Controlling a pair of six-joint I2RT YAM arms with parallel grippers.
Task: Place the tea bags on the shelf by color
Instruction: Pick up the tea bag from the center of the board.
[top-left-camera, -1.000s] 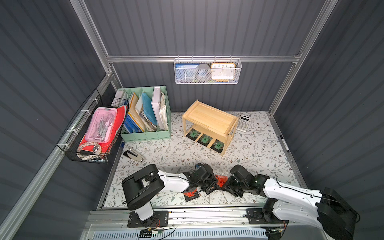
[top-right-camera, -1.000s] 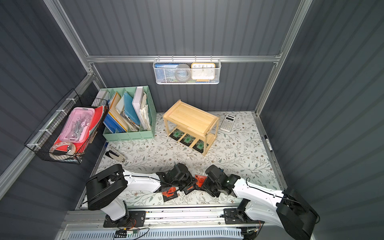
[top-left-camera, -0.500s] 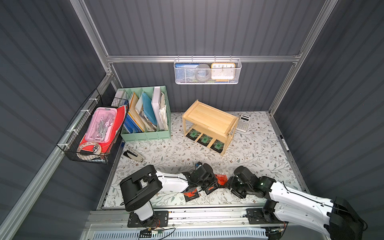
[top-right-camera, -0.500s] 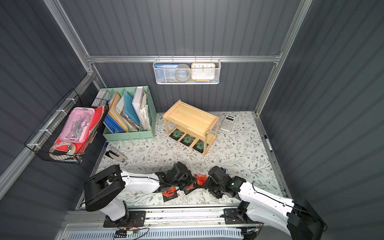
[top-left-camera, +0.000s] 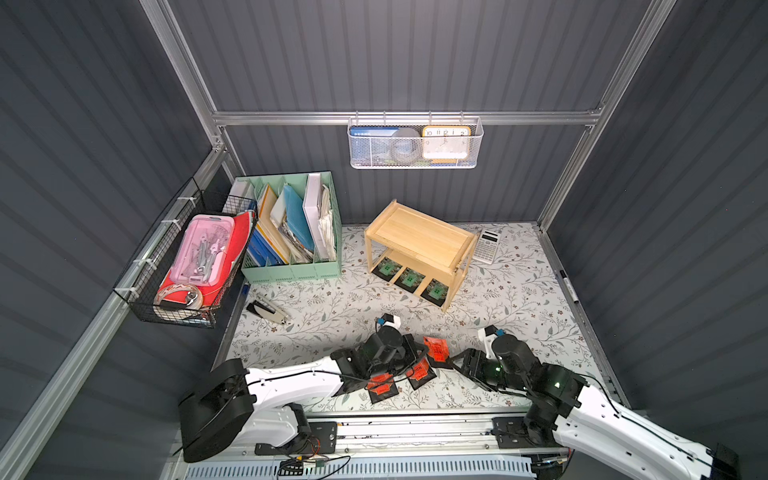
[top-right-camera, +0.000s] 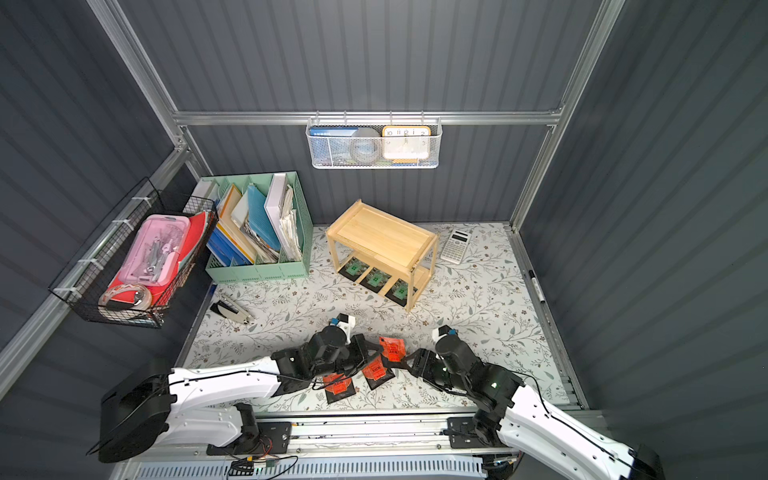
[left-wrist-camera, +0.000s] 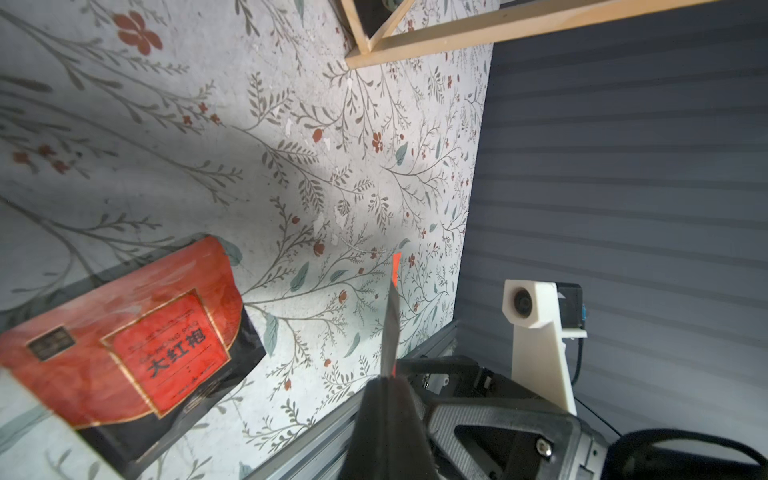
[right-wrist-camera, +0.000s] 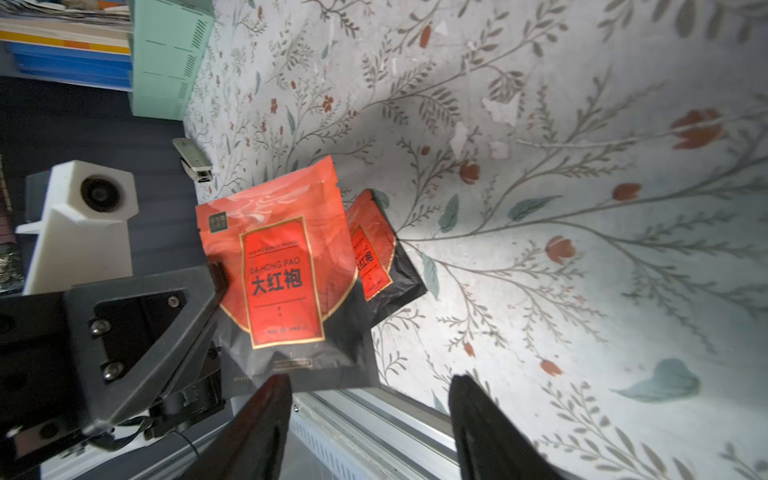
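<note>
Tea bag (right-wrist-camera: 282, 270), red Da Hong Pao label, pinched at one edge by closed left gripper (left-wrist-camera: 388, 380), held clear of floral mat (top-left-camera: 332, 307). Right gripper (right-wrist-camera: 370, 380) spread wide, empty, just beside bag's lower edge. Two red tea bags (top-left-camera: 419, 370) lie beneath. Three green tea bags (top-left-camera: 409, 277) in a row on wooden shelf (top-left-camera: 419, 237), lower tier.

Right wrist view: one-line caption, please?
Left end effector pinches a red tea bag before the open right end effector; a second red tea bag lies on the floral mat.
</note>
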